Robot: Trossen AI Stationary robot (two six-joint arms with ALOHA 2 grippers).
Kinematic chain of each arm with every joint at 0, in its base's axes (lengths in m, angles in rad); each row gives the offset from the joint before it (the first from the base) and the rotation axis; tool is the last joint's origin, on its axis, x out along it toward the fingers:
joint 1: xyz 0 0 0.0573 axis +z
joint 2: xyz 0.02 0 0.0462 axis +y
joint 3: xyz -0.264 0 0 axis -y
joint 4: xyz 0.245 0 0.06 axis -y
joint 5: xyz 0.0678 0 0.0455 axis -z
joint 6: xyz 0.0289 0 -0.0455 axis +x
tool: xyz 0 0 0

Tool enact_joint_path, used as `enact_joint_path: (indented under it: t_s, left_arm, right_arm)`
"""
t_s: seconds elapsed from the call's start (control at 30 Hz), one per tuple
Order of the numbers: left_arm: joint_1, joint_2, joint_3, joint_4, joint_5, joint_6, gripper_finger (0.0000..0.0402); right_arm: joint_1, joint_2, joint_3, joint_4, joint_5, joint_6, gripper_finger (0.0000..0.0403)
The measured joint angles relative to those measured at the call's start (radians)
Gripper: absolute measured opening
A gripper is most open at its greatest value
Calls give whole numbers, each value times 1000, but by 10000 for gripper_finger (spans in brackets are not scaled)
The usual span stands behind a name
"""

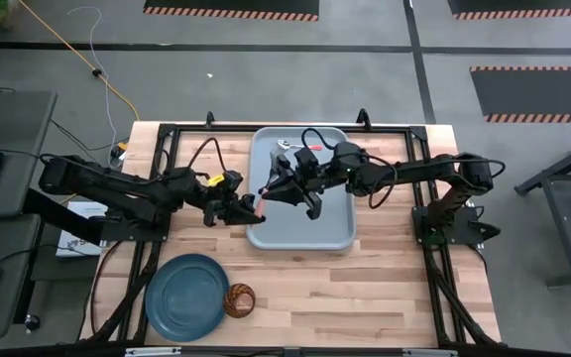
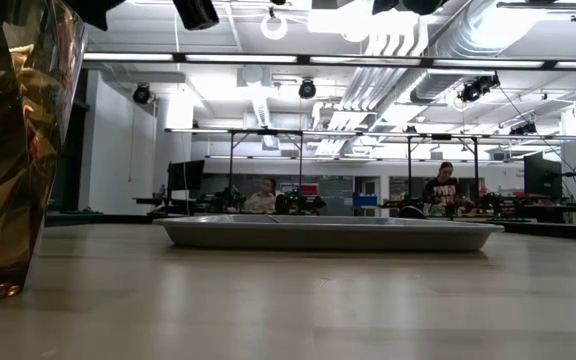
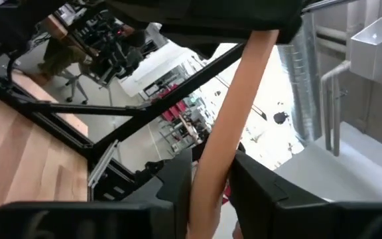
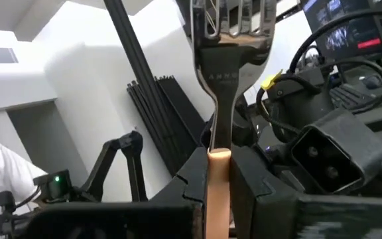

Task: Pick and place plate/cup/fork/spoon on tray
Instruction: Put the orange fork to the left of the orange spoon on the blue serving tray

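Note:
The fork (image 1: 258, 203) has silver tines (image 4: 234, 20) and an orange handle. It is held in the air over the tray's left rim, between my two grippers. My left gripper (image 1: 246, 208) is part open around the handle (image 3: 231, 119). My right gripper (image 1: 274, 190) is shut on it nearer the tines. The pale grey-blue tray (image 1: 330, 223) lies at the table's middle and also shows in the low view (image 2: 328, 232). The spoon (image 1: 287, 147) lies in the tray by its far rim. The teal plate (image 1: 186, 296) and the amber cup (image 1: 239, 299) (image 2: 13, 150) stand at the near left. My left gripper has the fork's orange handle (image 3: 207, 179) between its two part-open fingers. The handle runs out along the fingers and slants up toward the right gripper. The fork is clear of the tray. My right gripper pinches the handle's end by the metal neck (image 4: 219, 162) between its two fingers. The neck and tines stick out past the fingertips, along the fingers, and are lifted clear.
Bare wooden table lies to the right of the plate and cup, near the front edge (image 1: 365, 297). People sit at benches in the room beyond the table (image 2: 443, 185). Black frame rails run along the table's edges (image 1: 157, 178).

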Motion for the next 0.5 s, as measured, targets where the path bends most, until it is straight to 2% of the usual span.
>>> enact_joint_path:
  t_s: [0.1,0.23,0.4,0.5]
  left_arm:
    - [0,0,0,-1,-2,8,83]
    - [0,-2,0,-13,14,55,48]
    - [4,-7,1,-39,-26,83,45]
    - [15,-29,2,-71,-34,93,45]
  right_arm:
    - [1,0,0,-3,-1,5,14]
    - [0,0,0,-13,-15,40,17]
    - [-24,2,-1,-47,-36,155,85]
    - [-35,-21,-2,-113,-40,158,128]
